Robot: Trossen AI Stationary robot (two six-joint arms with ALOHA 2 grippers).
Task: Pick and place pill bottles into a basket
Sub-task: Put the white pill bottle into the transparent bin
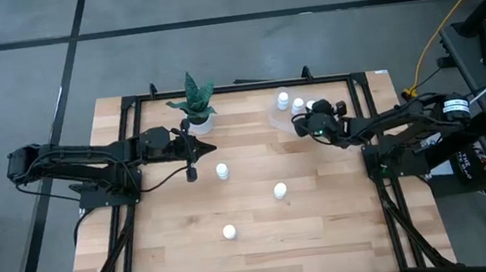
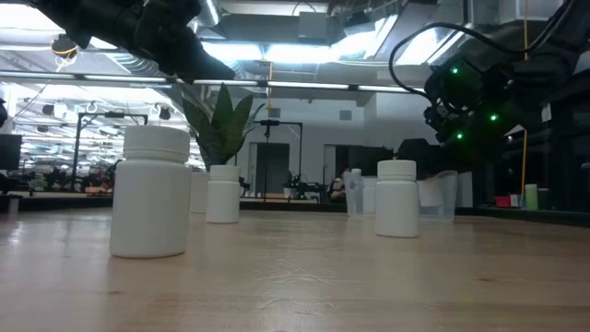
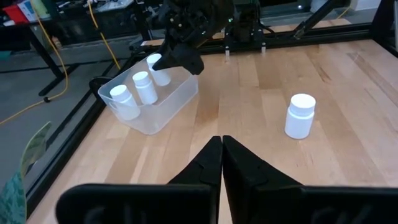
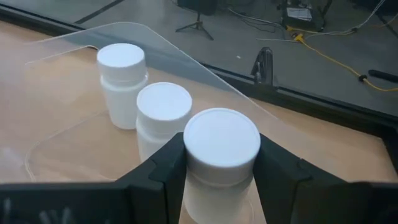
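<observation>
Your right hand (image 4: 221,177) is clamped on a pill bottle (image 4: 221,163), one finger (image 4: 163,176) pressed against each side just below the cap, and it holds that bottle over the basket (image 1: 276,118) at about two o'clock on the desk (image 1: 173,247) as you look down from above. Two more bottles already stand upright inside the clear basket, close together: one (image 4: 123,84) nearer the far wall and one (image 4: 163,118) just beside the held bottle. Your left hand (image 1: 192,173) waits at about ten o'clock on the desk, its fingers (image 3: 205,168) pressed together with nothing between them, just beside the potted plant (image 1: 195,105), which stands at about eleven o'clock. Three bottles stand upright on the bare wood, well apart from one another: one (image 1: 222,171) near the centre, just beside the left hand's tip, one (image 1: 279,190) at about four o'clock from the centre, and one (image 1: 229,232) at about six o'clock near the front edge. From desk height, the front bottle (image 2: 150,191) looms largest, with the others behind it.
</observation>
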